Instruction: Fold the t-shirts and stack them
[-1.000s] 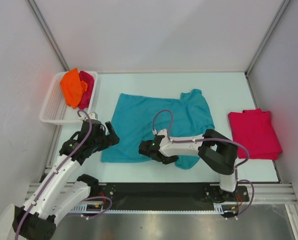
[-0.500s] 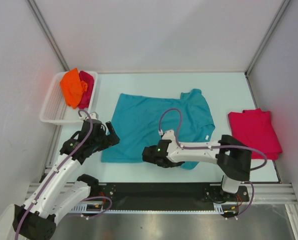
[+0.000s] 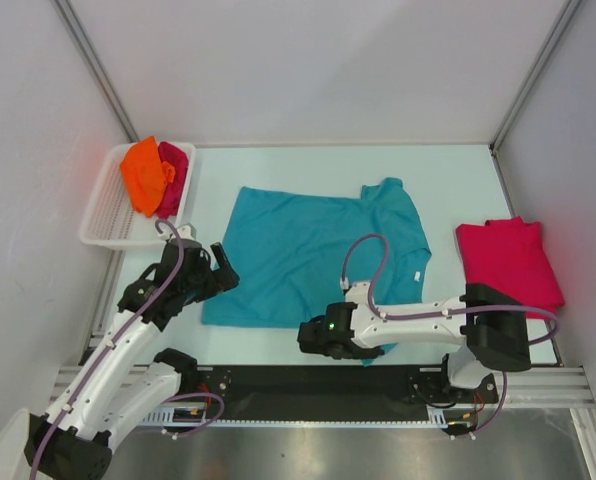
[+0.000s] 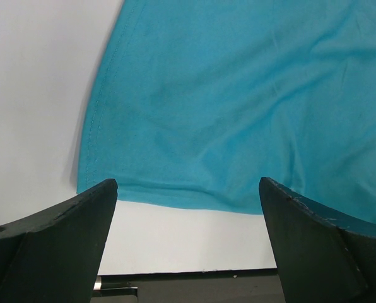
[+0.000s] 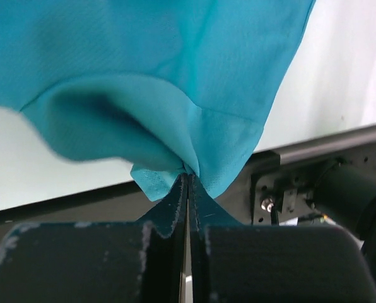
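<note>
**A:** How is the right gripper [image 5: 187,180] found?

**B:** It is found closed, with a bunch of the teal shirt [image 3: 308,250] pinched between its fingertips [image 5: 172,208]. The rest of the cloth is spread flat on the table [image 3: 458,180] ahead of it.

**A:** And the left gripper [image 4: 188,183]?

**B:** Its jaws are held wide apart, and nothing is caught between them. The teal shirt's near-left corner is seen just ahead of it.

**A:** Where are the other shirts placed?

**B:** A folded pink shirt [image 3: 508,265] is laid well to the right of the right gripper. An orange shirt [image 3: 143,175] and a second pink shirt [image 3: 175,178] are heaped in the basket [image 3: 100,225], beyond the left gripper and to its left.
</note>
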Robot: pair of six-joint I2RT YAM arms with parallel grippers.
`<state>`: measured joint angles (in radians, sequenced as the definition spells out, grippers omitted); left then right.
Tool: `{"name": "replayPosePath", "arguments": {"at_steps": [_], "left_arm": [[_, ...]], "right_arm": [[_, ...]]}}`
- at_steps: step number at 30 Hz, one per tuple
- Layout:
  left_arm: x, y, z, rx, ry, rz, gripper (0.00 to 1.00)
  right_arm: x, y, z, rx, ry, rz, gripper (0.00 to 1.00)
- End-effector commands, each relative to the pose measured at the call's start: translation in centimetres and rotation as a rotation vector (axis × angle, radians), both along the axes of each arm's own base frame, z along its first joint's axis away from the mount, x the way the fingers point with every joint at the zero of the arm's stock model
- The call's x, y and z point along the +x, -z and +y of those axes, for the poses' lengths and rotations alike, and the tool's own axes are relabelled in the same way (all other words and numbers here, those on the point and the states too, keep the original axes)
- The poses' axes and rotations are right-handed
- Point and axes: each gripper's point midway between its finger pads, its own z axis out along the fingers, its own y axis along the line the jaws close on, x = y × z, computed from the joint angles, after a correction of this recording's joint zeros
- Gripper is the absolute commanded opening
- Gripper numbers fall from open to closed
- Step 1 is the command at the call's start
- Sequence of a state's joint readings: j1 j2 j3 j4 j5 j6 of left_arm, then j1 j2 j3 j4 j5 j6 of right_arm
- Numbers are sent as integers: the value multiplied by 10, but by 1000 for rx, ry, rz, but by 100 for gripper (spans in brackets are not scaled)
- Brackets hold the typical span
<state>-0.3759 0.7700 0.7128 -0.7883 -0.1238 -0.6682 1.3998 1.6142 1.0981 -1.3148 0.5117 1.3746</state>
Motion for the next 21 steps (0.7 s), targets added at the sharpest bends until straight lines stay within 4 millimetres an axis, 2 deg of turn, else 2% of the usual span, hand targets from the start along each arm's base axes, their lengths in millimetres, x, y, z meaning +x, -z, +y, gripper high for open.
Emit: {"name": "replayPosePath", "arguments": {"at_steps": [1, 5, 8, 13, 16, 19, 20, 21], "left_arm": [[3, -17, -2, -1, 28, -54, 100], [4, -22, -4, -11, 35, -58, 100], [6, -24, -7, -15, 45, -58, 100], [7, -24, -9, -19, 55, -58, 100], [6, -26, -9, -23, 59, -61, 100], [6, -28, -8, -20, 59, -68, 100], [5, -28, -7, -19, 57, -71, 100], [5, -29, -8, -19, 59, -72, 100]], "right_arm": [[-30, -12, -62, -112, 156, 42, 0], [-51, -7, -82, -42, 262, 65, 0], [-58, -4, -93, 24, 334, 61, 0], [-47, -4, -93, 17, 332, 28, 0], [-42, 0, -82, 11, 286, 62, 0], [-40, 0, -67, 29, 235, 69, 25], [-39, -1, -63, 36, 225, 64, 41], [-38, -5, -56, 52, 218, 57, 42]]}}
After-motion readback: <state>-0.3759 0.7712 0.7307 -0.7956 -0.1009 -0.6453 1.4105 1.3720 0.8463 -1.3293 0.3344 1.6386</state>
